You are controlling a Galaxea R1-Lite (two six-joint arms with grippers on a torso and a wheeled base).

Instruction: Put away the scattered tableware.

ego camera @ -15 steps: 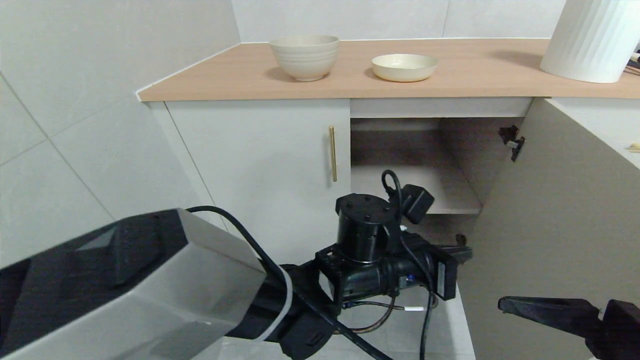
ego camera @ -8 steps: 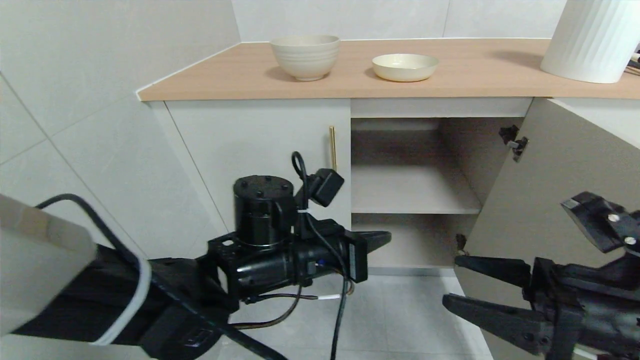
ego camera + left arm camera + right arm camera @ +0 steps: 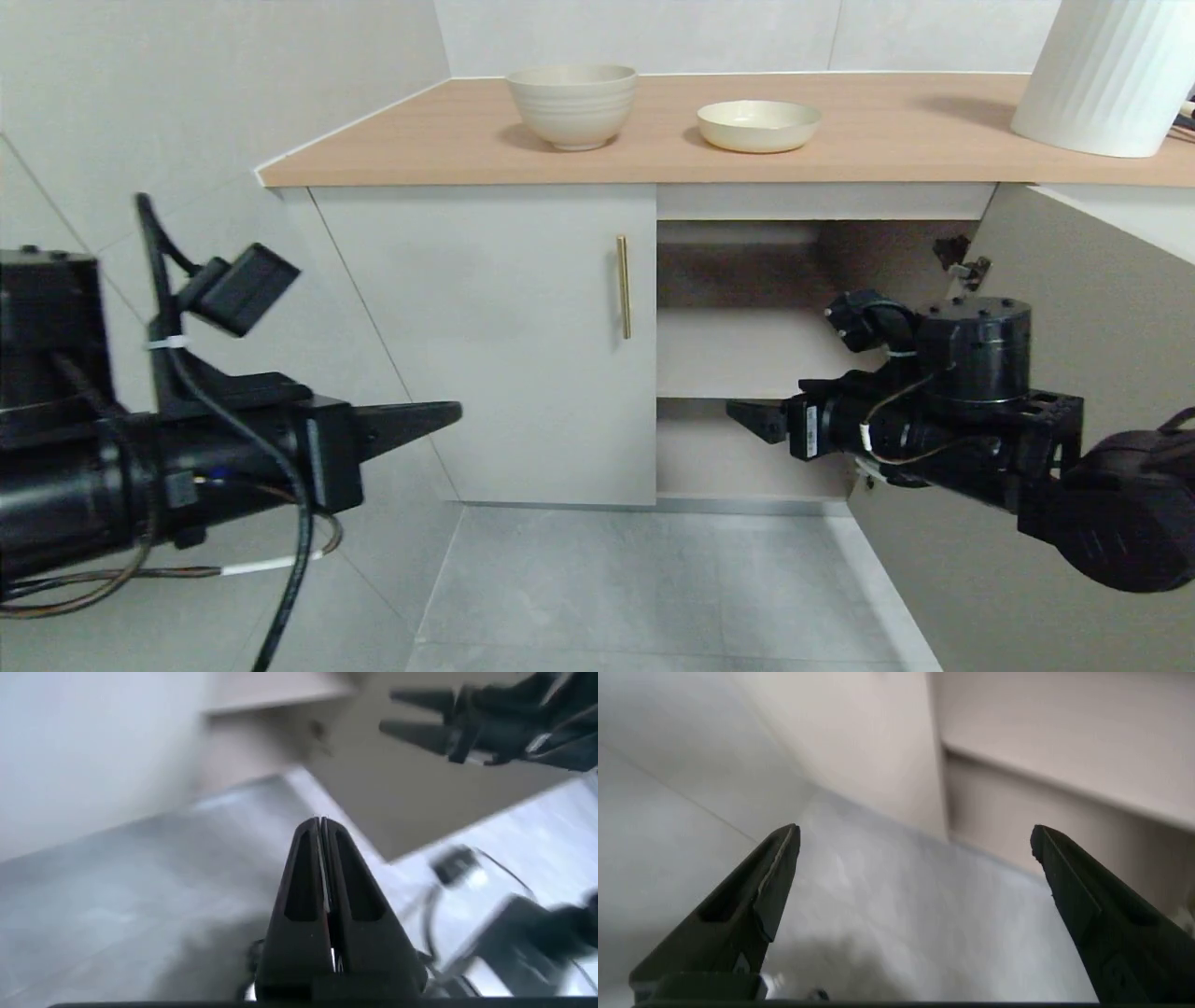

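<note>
Arms now swung apart: left gripper (image 3: 453, 412) at 9 o'clock, pressed together; right gripper (image 3: 744, 415) at 3, spread, empty. Bowl (image 3: 571, 105), dish (image 3: 758, 125) wait on countertop (image 3: 439, 145) at 12. Cupboard (image 3: 766, 350) open; next, likely reach up for one.

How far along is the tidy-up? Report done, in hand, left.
Done: the cupboard door stands open, showing a shelf. In hand: nothing; the left pincer is shut empty, the right pincer open empty. Left: the bowl and the dish both sit on the counter, to be shelved.
</note>
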